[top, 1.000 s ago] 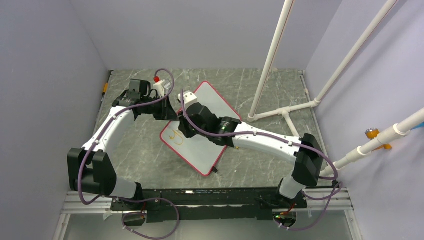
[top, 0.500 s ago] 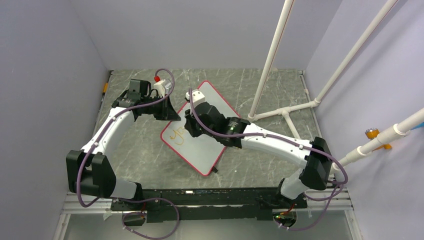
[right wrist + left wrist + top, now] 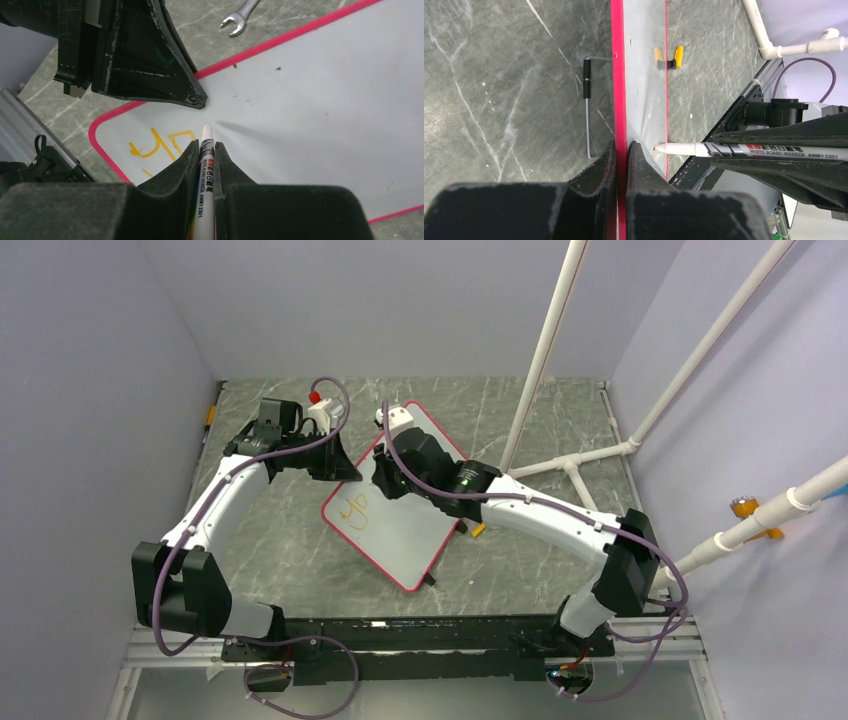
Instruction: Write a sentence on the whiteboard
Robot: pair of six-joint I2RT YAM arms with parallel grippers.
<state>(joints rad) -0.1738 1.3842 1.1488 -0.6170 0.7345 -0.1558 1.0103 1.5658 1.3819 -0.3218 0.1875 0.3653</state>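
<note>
pinching the whiteboard by its red edge, my left claw is clamped tight on the frame. my right claw is closed on the marker. its tip sits just past the orange sentence, perhaps touching the board. bare white spreads beyond the tip, and a wrench lies just outside that clamped edge.

Flat white whiteboard: smooth, satin sheen; its thin red-pink frame looks like glossy plastic. Grey marbled tabletop: matt, stone-look. Black fingers of left gripper: matt plastic, edges scuffed pale. White marker: glossy plastic barrel, printed label. Small open-end spanner: bright metal.
</note>
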